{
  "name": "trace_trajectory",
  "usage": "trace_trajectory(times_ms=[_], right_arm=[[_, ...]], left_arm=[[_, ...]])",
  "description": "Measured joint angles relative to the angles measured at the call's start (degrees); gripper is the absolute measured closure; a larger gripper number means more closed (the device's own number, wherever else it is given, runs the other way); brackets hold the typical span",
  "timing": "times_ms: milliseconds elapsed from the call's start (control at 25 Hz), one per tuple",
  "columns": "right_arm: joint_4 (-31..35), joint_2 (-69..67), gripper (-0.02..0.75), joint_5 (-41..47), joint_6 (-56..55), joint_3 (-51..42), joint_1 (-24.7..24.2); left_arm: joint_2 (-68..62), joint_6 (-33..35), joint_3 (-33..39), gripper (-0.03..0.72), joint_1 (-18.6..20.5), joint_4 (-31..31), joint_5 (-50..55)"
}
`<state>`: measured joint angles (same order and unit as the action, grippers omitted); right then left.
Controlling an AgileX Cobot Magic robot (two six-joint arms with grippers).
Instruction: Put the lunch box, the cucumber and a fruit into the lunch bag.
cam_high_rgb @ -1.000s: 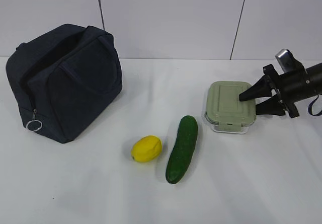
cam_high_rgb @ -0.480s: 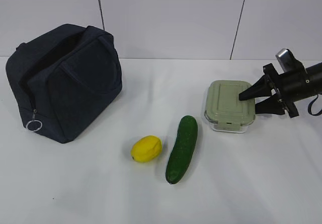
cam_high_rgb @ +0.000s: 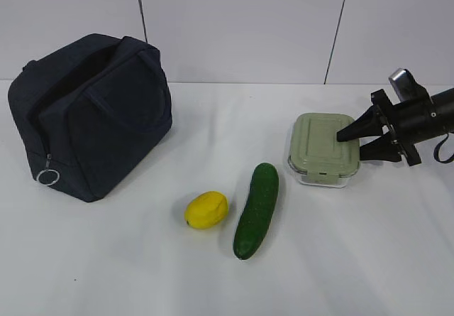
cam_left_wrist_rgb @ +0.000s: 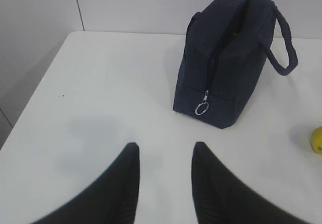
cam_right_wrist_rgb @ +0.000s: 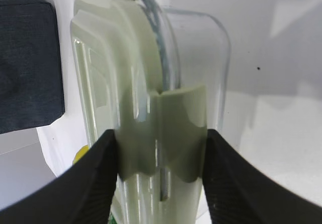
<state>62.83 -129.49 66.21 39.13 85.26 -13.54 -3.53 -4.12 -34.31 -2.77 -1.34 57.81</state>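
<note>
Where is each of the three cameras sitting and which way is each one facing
Exterior: raised in front, slanting down at the table; right gripper at the lunch box.
Left wrist: above the table's left end, facing the lunch bag; left gripper open.
Right wrist: sideways at the lunch box, fingers against it.
Shared: bag and lemon.

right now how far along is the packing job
Nothing is packed yet. The lunch bag stands unzipped at the top, with the fruit and cucumber lying on the table. In hand: the right gripper has its jaws around the lunch box edge, box not yet lifted. The left gripper hangs empty. All three items remain.
</note>
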Motion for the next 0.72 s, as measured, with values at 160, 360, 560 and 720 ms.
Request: trace_trajectory(times_ms=[160,360,560,720], right_arm=[[0.00,0.00,0.343,0.00,0.00,0.00,0.00],[0.34,0.00,0.343,0.00,0.00,0.00,0.00],[0.84,0.00,0.343,0.00,-0.09,0.00,0.00],[0.84,0.00,0.343,0.00,-0.09,0.00,0.00]], left_arm=[[-9.55,-0.91,-2.83,0.448,0.00,-0.32,-4.86],[-23.29,-1.04,-9.05,0.447,0.00,-2.64,-18.34],[-39.12,-1.04,-16.12,0.433,0.00,-2.53,-26.16],[-49.71,-1.04,-22.27,0.374,0.00,-0.90,-27.67]])
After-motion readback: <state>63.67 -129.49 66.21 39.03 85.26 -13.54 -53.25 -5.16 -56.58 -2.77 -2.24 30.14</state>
